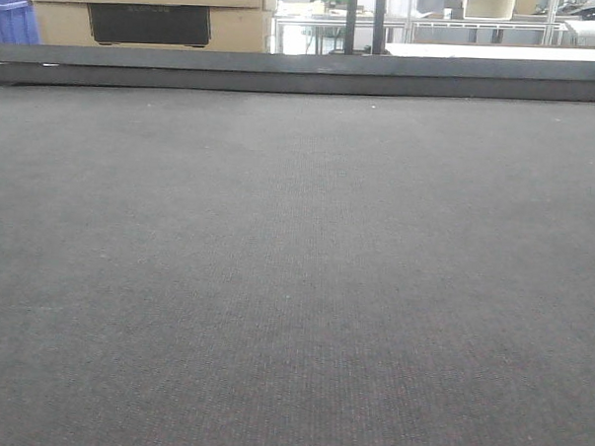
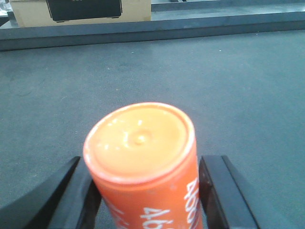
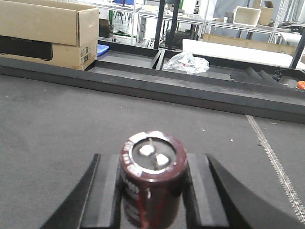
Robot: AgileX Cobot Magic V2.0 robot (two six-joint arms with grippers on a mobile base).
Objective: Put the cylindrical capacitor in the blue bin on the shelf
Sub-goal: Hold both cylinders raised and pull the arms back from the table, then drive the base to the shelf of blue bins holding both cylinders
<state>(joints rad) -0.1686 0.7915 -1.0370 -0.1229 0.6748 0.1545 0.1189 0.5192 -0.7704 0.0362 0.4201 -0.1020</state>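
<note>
Right pincer (image 3: 153, 161) is clamped on the cylindrical capacitor (image 3: 152, 183), held upright between the fingers, terminals up, over the dark bench (image 1: 295, 282). Left pincer (image 2: 143, 161) is clamped on an orange cylinder (image 2: 140, 143). Metal shelving is in view in the background. A blue bin (image 1: 10, 21) shows only partly at far left, beyond the bench's raised edge rail (image 1: 304, 73) and beside a cardboard box (image 1: 149, 9). Risks, as judged: the glossy sleeve may slip or tilt in transit; a low carry could clip the rail; with both arms loaded, the wrong cylinder could be deposited.
</note>
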